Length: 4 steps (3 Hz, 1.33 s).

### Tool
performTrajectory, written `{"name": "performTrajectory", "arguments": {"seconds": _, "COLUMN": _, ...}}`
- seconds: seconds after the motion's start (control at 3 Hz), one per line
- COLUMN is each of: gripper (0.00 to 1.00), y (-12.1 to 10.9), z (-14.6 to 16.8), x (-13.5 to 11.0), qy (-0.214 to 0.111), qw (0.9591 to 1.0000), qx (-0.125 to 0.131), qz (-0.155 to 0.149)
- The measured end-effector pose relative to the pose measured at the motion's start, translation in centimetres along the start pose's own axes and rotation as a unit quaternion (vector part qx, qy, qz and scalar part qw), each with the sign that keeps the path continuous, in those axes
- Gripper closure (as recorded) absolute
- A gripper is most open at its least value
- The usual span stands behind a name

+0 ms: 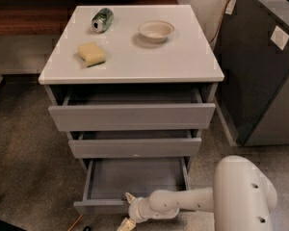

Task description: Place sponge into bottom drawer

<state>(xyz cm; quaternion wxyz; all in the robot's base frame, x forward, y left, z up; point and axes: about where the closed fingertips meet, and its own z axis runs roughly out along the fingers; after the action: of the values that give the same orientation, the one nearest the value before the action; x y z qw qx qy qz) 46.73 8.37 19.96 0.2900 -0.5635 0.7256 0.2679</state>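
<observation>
The pale yellow sponge (91, 54) lies on the left of the white cabinet top (183, 61), untouched. The bottom drawer (135, 177) is pulled out, and its shallow grey box shows nothing inside. My gripper (127, 211) is low at the drawer's front edge, left of centre. One finger (130, 198) sits inside the front panel and the other (124, 224) outside it, and the gripper is open. My white arm (241, 196) reaches in from the lower right.
A green can (102, 19) lies on its side at the back left of the top, and a white bowl (156, 31) sits at the back centre. The upper two drawers are partly open. A dark grey cabinet (265, 71) stands to the right. An orange cable (74, 221) lies on the floor.
</observation>
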Motion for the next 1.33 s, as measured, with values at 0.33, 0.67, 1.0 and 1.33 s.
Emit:
{"name": "performTrajectory", "arguments": {"seconds": 0.33, "gripper": 0.0, "y": 0.0, "z": -0.2, "x": -0.2, "qy": 0.0, "qw": 1.0, "qx": -0.001, "qz": -0.001}}
{"name": "performTrajectory", "arguments": {"seconds": 0.67, "gripper": 0.0, "y": -0.2, "z": -2.1, "x": -2.8, "qy": 0.006, "qw": 0.9999, "qx": -0.007, "qz": -0.012}}
{"name": "performTrajectory", "arguments": {"seconds": 1.0, "gripper": 0.0, "y": 0.2, "z": -5.6, "x": -7.1, "qy": 0.038, "qw": 0.9989, "qx": -0.016, "qz": -0.021}}
{"name": "performTrajectory", "arguments": {"seconds": 1.33, "gripper": 0.0, "y": 0.3, "z": -8.8, "x": -10.6, "qy": 0.064, "qw": 0.9973, "qx": -0.02, "qz": -0.03}}
